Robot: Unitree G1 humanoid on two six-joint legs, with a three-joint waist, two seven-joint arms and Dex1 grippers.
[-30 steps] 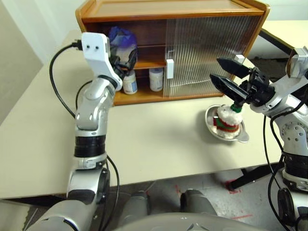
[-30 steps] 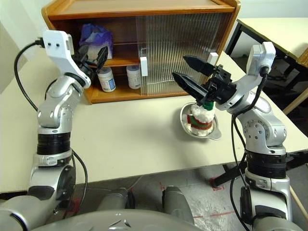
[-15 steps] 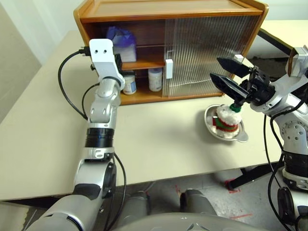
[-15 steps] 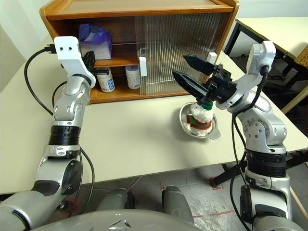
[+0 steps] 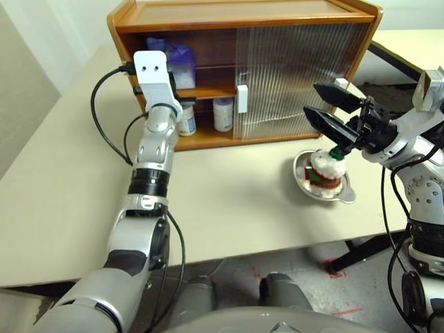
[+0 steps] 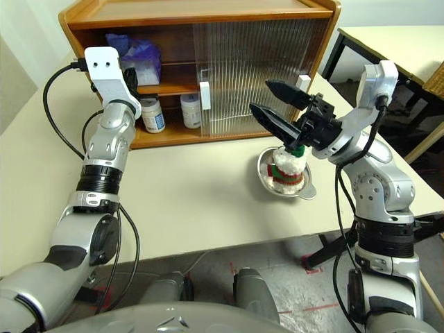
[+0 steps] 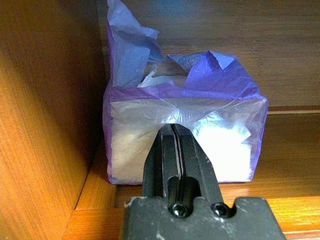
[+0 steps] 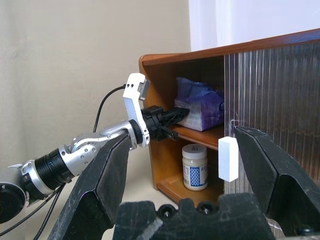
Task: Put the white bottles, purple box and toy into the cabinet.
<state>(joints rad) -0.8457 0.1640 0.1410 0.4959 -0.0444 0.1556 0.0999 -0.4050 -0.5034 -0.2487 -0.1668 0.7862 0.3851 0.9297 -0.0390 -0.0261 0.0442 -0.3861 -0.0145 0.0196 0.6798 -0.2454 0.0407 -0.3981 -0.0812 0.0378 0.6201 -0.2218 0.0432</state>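
Observation:
The wooden cabinet (image 5: pixel 243 17) stands at the back of the table with its left side open. On the upper shelf sits the purple box (image 7: pixel 185 130). My left gripper (image 7: pixel 172 131) is shut and empty, its tips against the box's front. Two white bottles (image 5: pixel 186 119) (image 5: pixel 223 114) stand side by side on the lower shelf. The toy (image 5: pixel 325 170) sits upright in a steel bowl in front of the cabinet's right part. Just above the toy my right gripper (image 5: pixel 311 99) hangs open, holding nothing and pointing left.
The ribbed sliding door (image 5: pixel 305 69) with its white handle (image 5: pixel 242 98) covers the cabinet's right part. The steel bowl (image 5: pixel 345 195) lies near the table's right edge. A second table (image 6: pixel 395 41) stands further right. A black cable (image 5: pixel 104 118) loops off my left wrist.
My left gripper has gone from open to shut and reached forward into the upper shelf up to the purple box. The right arm and the toy have not moved.

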